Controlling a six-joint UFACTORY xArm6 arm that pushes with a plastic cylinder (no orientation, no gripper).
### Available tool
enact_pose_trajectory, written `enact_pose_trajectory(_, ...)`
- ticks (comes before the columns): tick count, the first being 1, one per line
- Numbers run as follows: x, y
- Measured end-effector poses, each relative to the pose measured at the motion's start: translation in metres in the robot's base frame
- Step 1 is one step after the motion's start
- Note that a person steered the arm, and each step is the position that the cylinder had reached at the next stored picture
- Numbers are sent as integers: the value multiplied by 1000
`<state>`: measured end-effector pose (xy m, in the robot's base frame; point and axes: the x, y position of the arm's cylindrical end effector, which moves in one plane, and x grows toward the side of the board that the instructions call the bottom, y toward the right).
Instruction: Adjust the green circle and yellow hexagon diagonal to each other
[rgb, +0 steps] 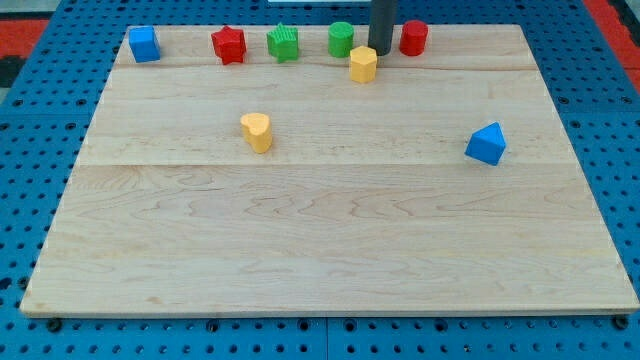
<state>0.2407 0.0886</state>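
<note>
The green circle (341, 39) stands near the top edge of the wooden board (330, 230), a little right of centre. The yellow hexagon (363, 64) sits just below and to the right of it, diagonal to it with a small gap. My tip (380, 50) comes down from the view's top as a dark rod and ends just above and right of the yellow hexagon, between the green circle and the red cylinder (414, 37).
Along the top edge from the left stand a blue cube (145, 44), a red star (229, 44) and a green star-like block (283, 43). A yellow heart (257, 131) lies left of centre. A blue triangular block (486, 144) lies at the right.
</note>
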Motion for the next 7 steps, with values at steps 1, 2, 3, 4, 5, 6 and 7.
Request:
enact_pose_trajectory(1,-30,5)
enact_pose_trajectory(2,-35,-10)
enact_pose_trajectory(3,-49,-22)
enact_pose_trajectory(4,-48,-28)
enact_pose_trajectory(5,-45,-35)
enact_pose_trajectory(6,-34,-20)
enact_pose_trajectory(7,-39,-20)
